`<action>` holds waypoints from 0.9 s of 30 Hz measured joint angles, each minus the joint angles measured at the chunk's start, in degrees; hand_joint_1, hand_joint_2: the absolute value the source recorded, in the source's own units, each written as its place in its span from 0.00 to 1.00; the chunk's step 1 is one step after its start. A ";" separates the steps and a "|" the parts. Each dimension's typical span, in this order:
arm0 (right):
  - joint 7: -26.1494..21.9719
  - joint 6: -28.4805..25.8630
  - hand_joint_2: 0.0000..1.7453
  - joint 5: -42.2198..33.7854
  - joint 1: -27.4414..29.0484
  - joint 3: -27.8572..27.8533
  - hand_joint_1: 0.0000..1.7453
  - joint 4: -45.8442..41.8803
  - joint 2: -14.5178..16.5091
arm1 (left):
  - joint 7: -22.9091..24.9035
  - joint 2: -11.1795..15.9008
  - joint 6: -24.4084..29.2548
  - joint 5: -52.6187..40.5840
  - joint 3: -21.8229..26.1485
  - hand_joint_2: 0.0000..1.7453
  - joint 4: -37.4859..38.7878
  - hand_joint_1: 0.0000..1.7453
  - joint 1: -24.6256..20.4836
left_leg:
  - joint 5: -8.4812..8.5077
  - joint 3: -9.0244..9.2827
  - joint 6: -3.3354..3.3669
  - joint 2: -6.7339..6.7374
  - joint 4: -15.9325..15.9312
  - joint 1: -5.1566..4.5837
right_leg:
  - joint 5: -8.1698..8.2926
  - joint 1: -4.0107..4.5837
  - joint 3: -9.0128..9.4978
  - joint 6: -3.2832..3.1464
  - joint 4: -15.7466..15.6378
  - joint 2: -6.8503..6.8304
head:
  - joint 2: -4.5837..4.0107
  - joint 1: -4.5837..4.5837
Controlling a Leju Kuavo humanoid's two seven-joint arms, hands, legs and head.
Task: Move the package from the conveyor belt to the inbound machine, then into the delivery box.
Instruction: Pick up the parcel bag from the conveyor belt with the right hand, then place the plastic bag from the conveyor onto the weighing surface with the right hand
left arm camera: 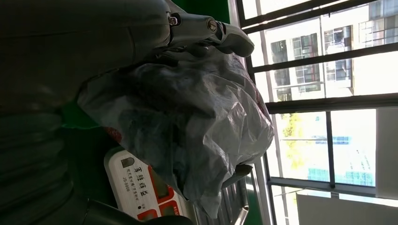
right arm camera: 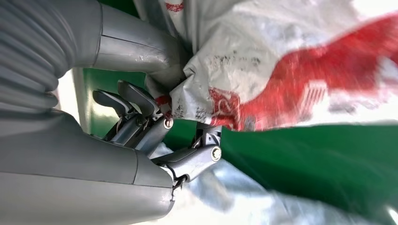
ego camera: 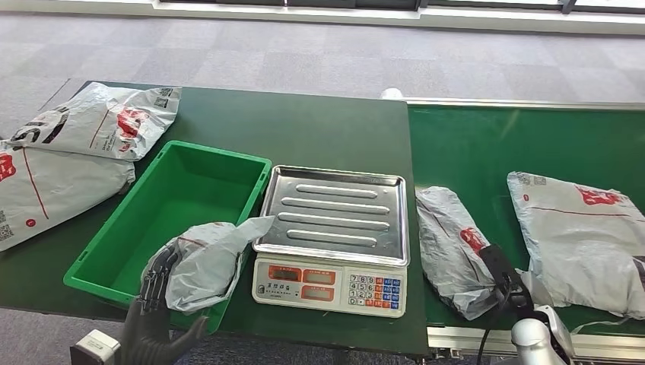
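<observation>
My left hand (ego camera: 152, 304) holds a crumpled grey package (ego camera: 201, 262) over the near right corner of the green delivery box (ego camera: 122, 236). In the left wrist view its fingers (left arm camera: 211, 30) curl over the package (left arm camera: 187, 117). The scale (ego camera: 331, 228), with its steel tray bare, stands right of the box. On the green conveyor belt (ego camera: 471, 144) my right hand (ego camera: 503, 285) sits at the near edge of a second grey package (ego camera: 449, 243). The right wrist view shows the thumb (right arm camera: 141, 47) and fingers (right arm camera: 141, 108) pinching a crumpled red-printed corner of a package (right arm camera: 263, 70).
A third grey package (ego camera: 586, 236) lies on the belt at the far right. Two more packages (ego camera: 99, 118) (ego camera: 46, 186) rest on the green table left of the box. The scale's display panel (left arm camera: 141, 192) is just right of the held package.
</observation>
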 joint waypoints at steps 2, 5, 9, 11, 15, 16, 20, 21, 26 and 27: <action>-6.25 -2.40 1.00 -7.66 0.02 -0.43 1.00 -2.43 0.93 | -0.70 0.00 -0.15 -0.01 0.04 1.00 0.00 0.00 0.03 | 0.02 -0.07 -0.02 0.09 0.00 0.00 | 0.04 0.00 -0.15 -0.02 0.03 0.09 | 0.00 0.00; -14.34 -5.23 1.00 -21.30 -0.03 -0.80 1.00 -8.61 2.33 | -1.78 0.00 -0.22 -0.01 0.05 1.00 0.11 0.00 -0.05 | 0.03 -0.11 -0.04 0.15 0.00 0.00 | 0.04 0.00 -0.24 -0.02 0.07 0.14 | 0.00 0.00; -17.99 -9.29 1.00 -29.20 -0.72 -0.44 1.00 -17.39 3.23 | -2.43 0.01 0.35 0.13 -0.01 1.00 0.60 0.00 -0.35 | 0.04 -0.18 -0.05 0.10 0.00 0.00 | 0.04 0.00 -0.29 -0.03 0.10 0.11 | 0.00 0.00; -18.35 -10.75 1.00 -29.93 -1.15 0.02 1.00 -20.80 3.33 | -2.49 0.04 0.73 0.21 -0.05 1.00 0.86 0.00 -0.53 | 0.04 -0.19 -0.05 0.14 0.00 0.00 | 0.04 0.00 -0.31 -0.03 0.10 0.16 | 0.00 0.00; -20.64 -14.94 1.00 -31.15 -2.26 2.02 1.00 -26.23 3.40 | -2.58 0.30 1.96 0.63 -0.52 1.00 1.25 0.00 -0.96 | 0.06 -0.26 -0.07 0.17 0.00 -0.01 | 0.06 -0.01 -0.36 -0.04 0.11 0.19 | 0.00 0.00; -20.52 -15.68 1.00 -31.23 -2.98 2.79 1.00 -27.47 3.38 | -2.63 0.44 2.46 0.81 -0.78 1.00 1.34 0.00 -1.09 | 0.06 -0.25 -0.08 0.20 0.00 -0.01 | 0.07 -0.01 -0.37 -0.05 0.11 0.22 | 0.00 0.00; -17.99 -16.86 1.00 -31.18 -7.02 6.92 1.00 -31.09 2.69 | -2.86 1.26 4.28 1.69 -1.98 1.00 1.49 0.00 -1.27 | 0.11 -0.24 -0.10 0.27 0.00 -0.01 | 0.12 -0.01 -0.42 -0.03 0.15 0.32 | 0.00 0.00; -17.25 -16.76 1.00 -31.09 -8.25 8.08 1.00 -31.54 2.38 | -2.93 1.54 4.59 1.88 -2.39 1.00 1.50 0.00 -1.27 | 0.14 -0.25 -0.11 0.26 0.00 -0.01 | 0.13 -0.01 -0.43 -0.03 0.15 0.33 | 0.00 0.00; -13.49 -12.94 1.00 -30.16 -13.92 15.32 1.00 -31.53 0.79 | -3.35 3.11 5.68 2.60 -4.66 1.00 1.98 0.00 -1.52 | 0.18 -0.27 -0.13 0.27 -0.01 0.00 | 0.17 0.00 -0.45 -0.06 0.20 0.35 | 0.00 0.00; -12.86 -12.22 1.00 -29.94 -15.09 17.21 1.00 -30.83 0.71 | -3.46 3.36 5.90 2.61 -5.12 1.00 2.21 0.00 -1.72 | 0.19 -0.27 -0.15 0.29 -0.01 0.00 | 0.17 0.00 -0.47 -0.07 0.21 0.37 | 0.00 0.00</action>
